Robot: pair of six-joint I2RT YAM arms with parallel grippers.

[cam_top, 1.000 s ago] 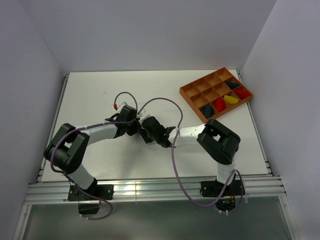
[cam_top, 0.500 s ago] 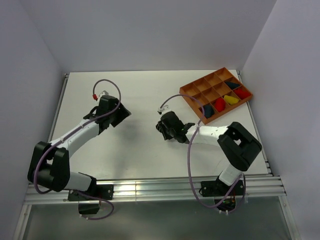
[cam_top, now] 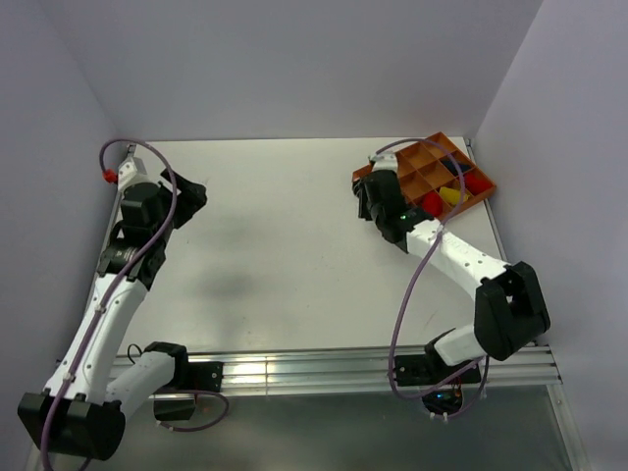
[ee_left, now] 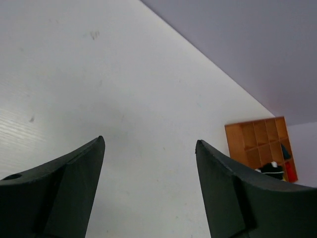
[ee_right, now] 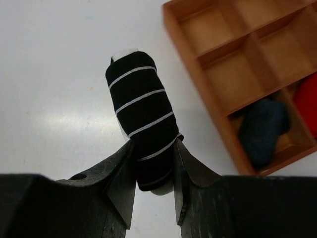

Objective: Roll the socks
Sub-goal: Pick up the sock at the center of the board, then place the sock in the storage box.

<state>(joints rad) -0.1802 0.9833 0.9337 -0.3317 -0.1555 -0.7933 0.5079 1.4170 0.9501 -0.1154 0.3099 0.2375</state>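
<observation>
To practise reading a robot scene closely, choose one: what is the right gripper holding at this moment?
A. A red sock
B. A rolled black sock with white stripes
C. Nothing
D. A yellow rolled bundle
B: the right wrist view shows the right gripper clamped on the rolled striped sock, black with thin white stripes, held just beside the wooden tray.

We can see the striped sock's [ee_right: 143,124] lower end; it's between the right gripper's [ee_right: 153,144] fingers. The tray [ee_right: 214,29] and the red sock [ee_right: 306,99] are cut off at the right edge of the right wrist view. In the lower right of the left wrist view, the tray's contents are too small to tell.
</observation>
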